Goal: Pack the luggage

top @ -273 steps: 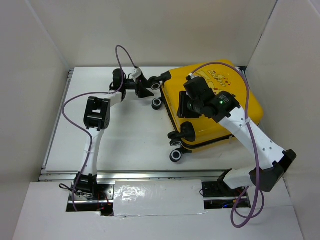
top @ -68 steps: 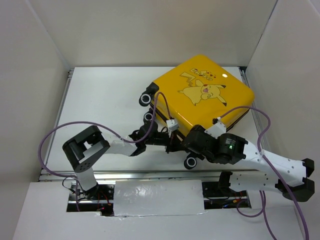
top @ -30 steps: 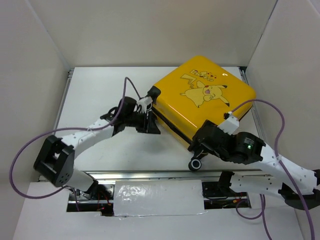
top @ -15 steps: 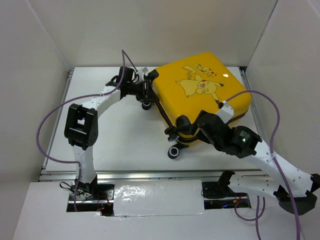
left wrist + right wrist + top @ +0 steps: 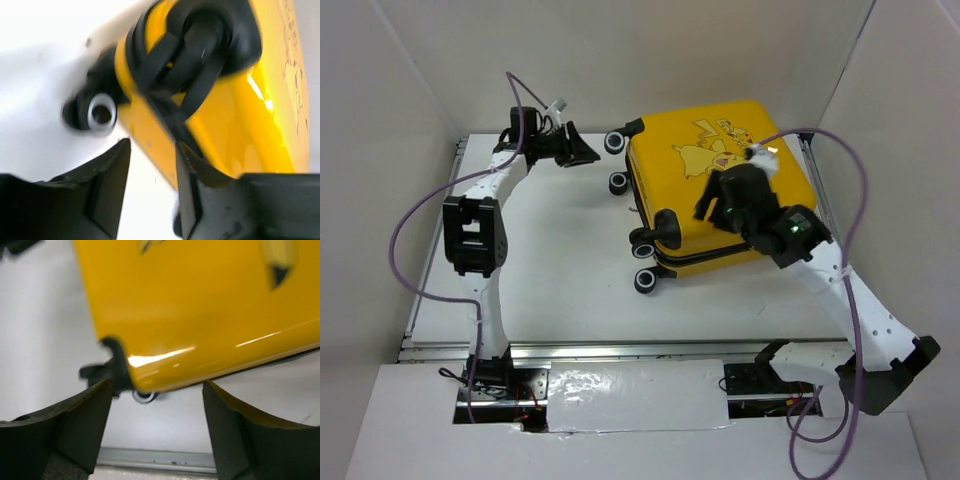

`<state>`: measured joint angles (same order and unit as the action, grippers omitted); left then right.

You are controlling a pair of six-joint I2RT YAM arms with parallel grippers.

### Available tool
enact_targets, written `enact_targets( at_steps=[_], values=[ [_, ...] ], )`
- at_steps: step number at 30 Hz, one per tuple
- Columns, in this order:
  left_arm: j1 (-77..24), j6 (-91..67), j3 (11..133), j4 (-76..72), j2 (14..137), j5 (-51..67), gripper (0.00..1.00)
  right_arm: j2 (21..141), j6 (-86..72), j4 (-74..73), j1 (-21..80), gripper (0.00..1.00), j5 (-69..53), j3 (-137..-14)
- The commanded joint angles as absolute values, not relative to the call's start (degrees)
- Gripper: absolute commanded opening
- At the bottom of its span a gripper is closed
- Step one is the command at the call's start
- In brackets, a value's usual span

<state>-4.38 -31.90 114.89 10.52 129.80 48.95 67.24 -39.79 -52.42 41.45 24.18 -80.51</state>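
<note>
Luggage (image 5: 720,190) lies flat at the far right of the table (image 5: 550,270), lid up and shut, wheels (image 5: 647,281) facing centre.

Left gripper (image 5: 151,150): fingers apart and empty, just off a wheeled corner.

Right gripper (image 5: 156,387): spread wide above the lid, holding nothing.

We judge the packing essentially done. The wrist views are blurred, so we cannot tell whether the zip is fully run.

One yellow luggage (image 5: 665,190) lies right of centre on one white bench (image 5: 550,280). Four black wheels (image 5: 646,282) line its left edge. Two robot arms (image 5: 480,235), each with one hand: left hand (image 5: 588,156) upper left, right hand (image 5: 708,208) centre right. Two purple cables (image 5: 867,205).
</note>
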Motion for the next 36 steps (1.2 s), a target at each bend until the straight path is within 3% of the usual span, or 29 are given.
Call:
enact_targets(
  at_steps=[1,4,5,6,7,9,12,23,30,36],
  values=[
    [-4.8,-31.6,101.8,8.2,117.3,51.6,0.5,62.4,-36.9,-49.5,25.0,0.76,24.9,-79.7],
    [-7.7,-31.9,92.4,11.0,111.5,48.8,0.44,62.0,-37.0,-42.1,6.7,0.6,17.8,-76.0],
    [-8.7,-32.3,89.9,10.7,109.4,48.4,0.44,62.7,-37.3,-39.7,3.8,0.44,16.7,-75.8],
    [-9.6,-33.1,87.7,10.3,108.6,47.9,0.43,64.6,-38.0,-38.7,1.9,0.35,17.4,-75.7],
    [-11.4,-34.0,83.1,8.6,107.6,46.7,0.42,66.1,-38.2,-38.2,-1.5,0.14,19.8,-76.2],
    [-13.0,-35.8,76.9,6.4,105.2,46.1,0.43,70.5,-40.1,-38.8,-3.2,0.0,23.6,-77.6],
    [-15.5,-37.4,72.9,4.1,104.3,45.7,0.44,75.0,-41.7,-38.1,-6.7,0.0,27.5,-79.3],
    [-17.4,-35.9,76.5,7.0,107.6,42.5,0.45,83.3,-39.1,-34.0,-19.5,0.0,22.5,-81.5],
    [-17.2,-35.9,83.1,8.9,112.2,41.9,0.47,88.9,-37.7,-34.0,-18.6,0.03,14.3,-78.5],
    [-17.3,-34.2,84.1,9.6,112.6,41.8,0.48,86.0,-36.2,-29.3,-16.9,0.06,-2.0,-69.7]
  ],
)
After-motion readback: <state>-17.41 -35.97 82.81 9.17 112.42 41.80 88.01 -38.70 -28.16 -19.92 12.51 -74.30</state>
